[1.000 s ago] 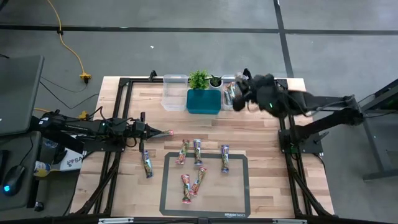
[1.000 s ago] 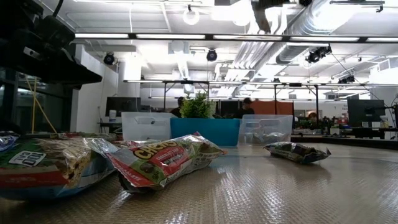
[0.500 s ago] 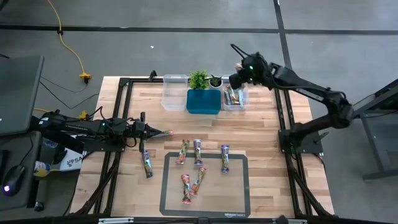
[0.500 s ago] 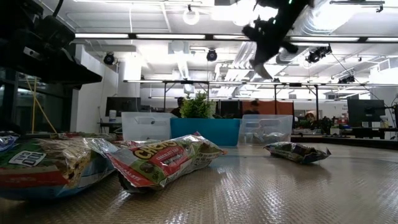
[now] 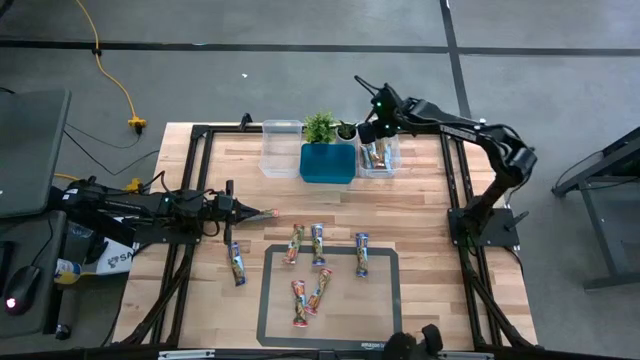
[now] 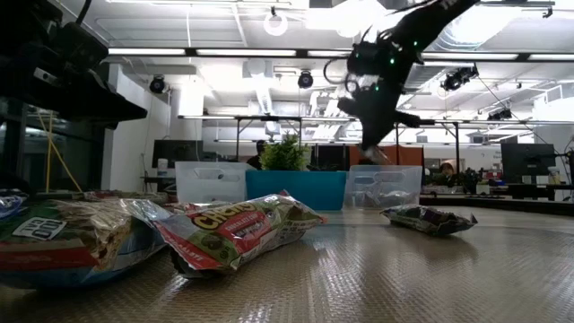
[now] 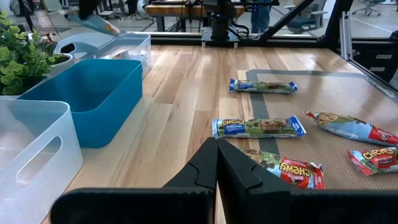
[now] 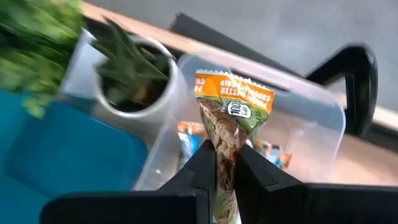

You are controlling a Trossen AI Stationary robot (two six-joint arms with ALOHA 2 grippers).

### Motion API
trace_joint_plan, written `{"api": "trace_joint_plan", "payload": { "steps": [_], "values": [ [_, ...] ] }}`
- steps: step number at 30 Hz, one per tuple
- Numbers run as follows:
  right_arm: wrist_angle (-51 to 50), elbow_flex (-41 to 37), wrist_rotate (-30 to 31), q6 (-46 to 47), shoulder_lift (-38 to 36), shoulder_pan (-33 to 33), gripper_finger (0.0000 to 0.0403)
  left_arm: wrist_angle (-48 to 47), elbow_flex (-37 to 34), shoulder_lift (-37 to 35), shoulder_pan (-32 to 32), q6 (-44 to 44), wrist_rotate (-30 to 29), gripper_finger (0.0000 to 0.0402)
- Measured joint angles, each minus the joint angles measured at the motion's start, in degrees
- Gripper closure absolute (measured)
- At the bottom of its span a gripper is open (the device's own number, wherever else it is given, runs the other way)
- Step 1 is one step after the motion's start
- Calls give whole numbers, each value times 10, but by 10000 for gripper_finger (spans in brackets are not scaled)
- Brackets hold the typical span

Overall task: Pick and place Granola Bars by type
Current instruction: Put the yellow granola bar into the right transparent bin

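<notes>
**A:** Right gripper (image 5: 371, 133) up at the far edge of the table (image 5: 420, 215), hanging over the clear bin on the right (image 5: 378, 158). Jaws clamped on a granola bar with an orange and green wrapper end (image 8: 231, 102), bar pinched between the two fingers, wrapper end sticking out past them. Same bin seen straight beyond the bar in the right wrist view, a few more wrapped bars lying in its bottom. Small potted plant (image 8: 127, 78) just beside that bin, blue bin (image 5: 328, 162) next along the far edge, then an empty-looking clear bin on the left (image 5: 281, 148).

**B:** And the left one?

**A:** Left gripper (image 5: 268, 213) parked in the air near the left edge of the table, pointing toward the middle. Jaws closed, fingers pressed together, nothing between them in the left wrist view.

**B:** Rest of the bars?

**A:** Scattered toward the near edge. Three in a loose row at the far edge of the dark-bordered mat (image 5: 330, 330): one with a red and green wrapper (image 5: 295, 243), one beside it (image 5: 317, 244), one more toward the right (image 5: 361, 254). Two more close together, maybe overlapping, nearer the mat's near-left part (image 5: 308, 296). One off the mat on bare wood by its left edge (image 5: 236, 263). Bushy green plant (image 5: 320, 127) behind the blue bin, at the far edge.
</notes>
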Motion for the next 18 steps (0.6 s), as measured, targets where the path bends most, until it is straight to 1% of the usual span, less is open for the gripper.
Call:
{"api": "trace_joint_plan", "payload": {
  "steps": [6,18],
  "values": [
    [-23,0,4,4,29,-4,375,0,0,0,0,0,0,400],
    [-37,0,7,3,29,-7,373,0,0,0,0,0,0,400]
  ]
}}
